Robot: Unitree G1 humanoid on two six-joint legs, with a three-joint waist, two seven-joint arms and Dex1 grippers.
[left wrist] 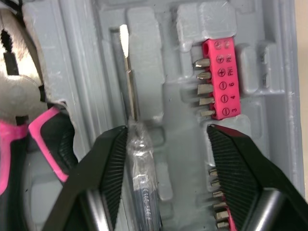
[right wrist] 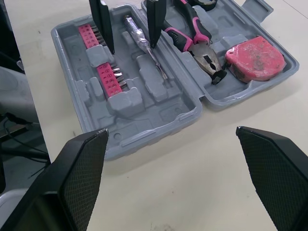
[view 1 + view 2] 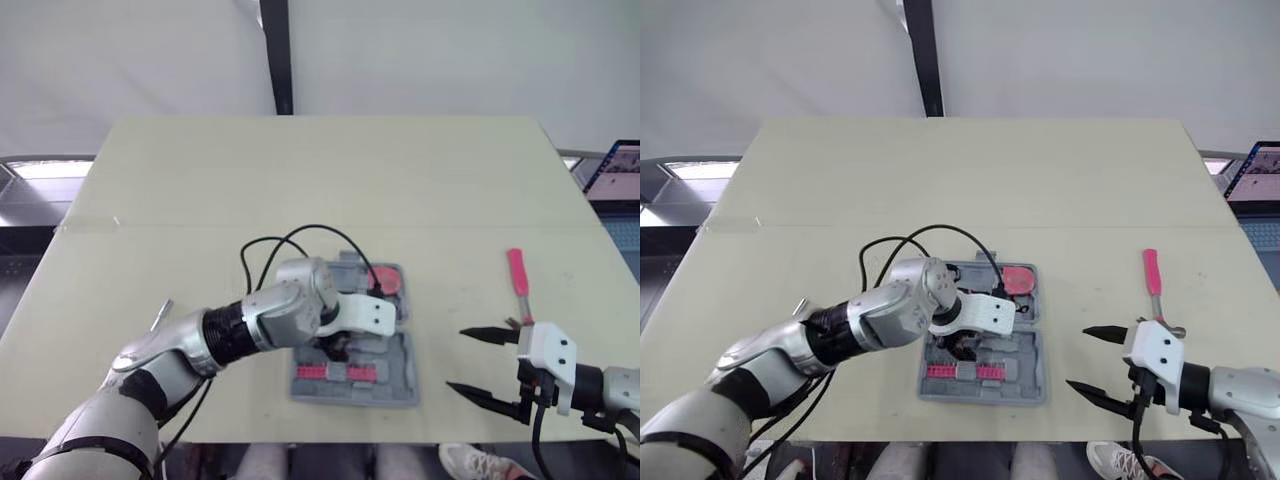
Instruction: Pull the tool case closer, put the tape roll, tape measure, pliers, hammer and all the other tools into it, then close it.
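Pink tool (image 3: 517, 282) — perhaps hammer — by right gripper (image 3: 455, 358), outside tool case (image 3: 400, 372)

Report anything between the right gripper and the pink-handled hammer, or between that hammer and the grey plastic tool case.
Nothing visible: bare table separates the open right gripper, pink-handled hammer and open grey plastic tool case. The left gripper hovers inside the case.

Tool case (image 2: 159, 120) is grey, tape measure (image 2: 254, 57) pink.

The tool case (image 2: 159, 126) is laid open near the front edge of the bench (image 3: 970, 180); pliers (image 2: 199, 45), tape measure (image 2: 255, 57), screwdriver (image 2: 144, 43) and bit strips (image 2: 109, 79) are held in it, the hammer (image 3: 1153, 285) is left on the bench to its right
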